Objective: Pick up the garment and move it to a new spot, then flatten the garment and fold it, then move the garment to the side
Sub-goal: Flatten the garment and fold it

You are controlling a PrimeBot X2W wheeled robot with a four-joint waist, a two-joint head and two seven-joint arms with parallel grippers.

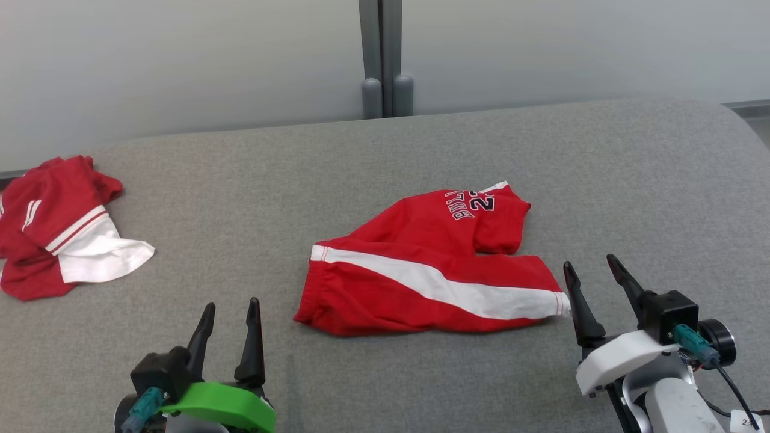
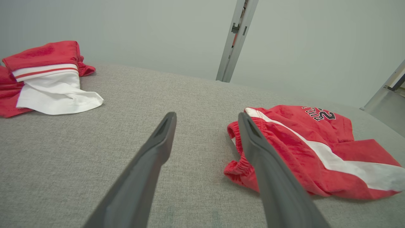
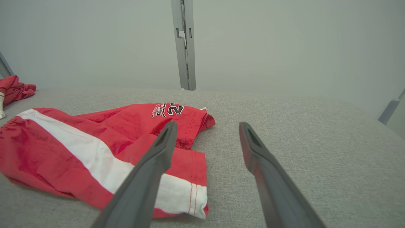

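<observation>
- Counter (image 1: pixel 421 150) (grey, cloth-covered): most of it is bare. There's wide room behind and to the right of the work, and the far edge rolls off toward the wall, so we'd keep moves well inside it.
- Garment (image 1: pixel 421 282): red shorts w/ a white stripe, lying mid-counter btwn our two hands. It's rumpled, one leg doubled over the other, and not flat or neatly folded. We judge no step is finished: lift, shift, flatten, fold and set-aside are all left.
- Second red-and-white garment (image 1: pixel 54 228): bunched at the left end near the edge and well apart from ours, so the left side is tighter for a new spot.
- Right hand (image 1: pixel 589 262): fingers spread, holding nothing, inner finger just beside the striped leg hem.
- Left hand (image 1: pixel 231 305): fingers spread, holding nothing, near the waistband end but apart from it.
</observation>
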